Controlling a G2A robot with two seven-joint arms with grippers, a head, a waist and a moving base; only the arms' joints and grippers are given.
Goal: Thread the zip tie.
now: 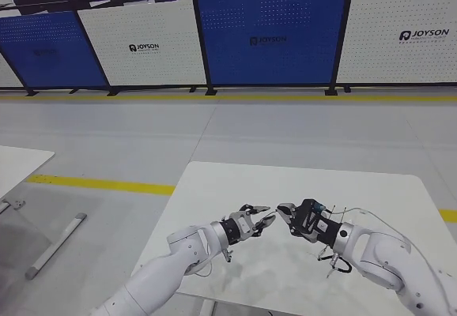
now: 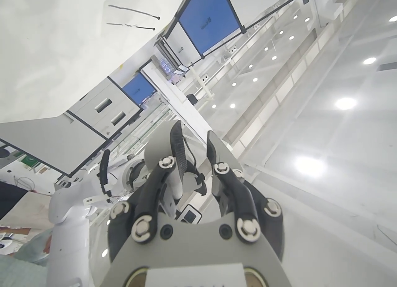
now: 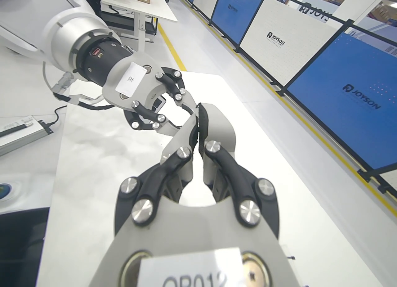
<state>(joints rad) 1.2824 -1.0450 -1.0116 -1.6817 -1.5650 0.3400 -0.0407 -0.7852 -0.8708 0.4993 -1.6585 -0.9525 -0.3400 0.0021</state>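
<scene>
Above the white table (image 1: 355,189) my two grippers meet tip to tip. My right gripper (image 3: 198,111) (image 1: 282,213) is shut, and a thin black zip tie (image 3: 187,110) comes out from between its pads. The tie curves across into the gap of my left gripper (image 3: 187,117) (image 1: 266,217). That left gripper (image 2: 190,134) is open. The zip tie (image 2: 193,161) runs between its fingers without being clamped. Both grippers hang clear of the tabletop, near its front half.
A flat grey box (image 3: 21,136) with a black cable lies off the table beside the left arm. Two thin dark strands (image 2: 133,12) stand upright on the white surface farther off. Another white table (image 1: 7,166) stands to the left across the floor.
</scene>
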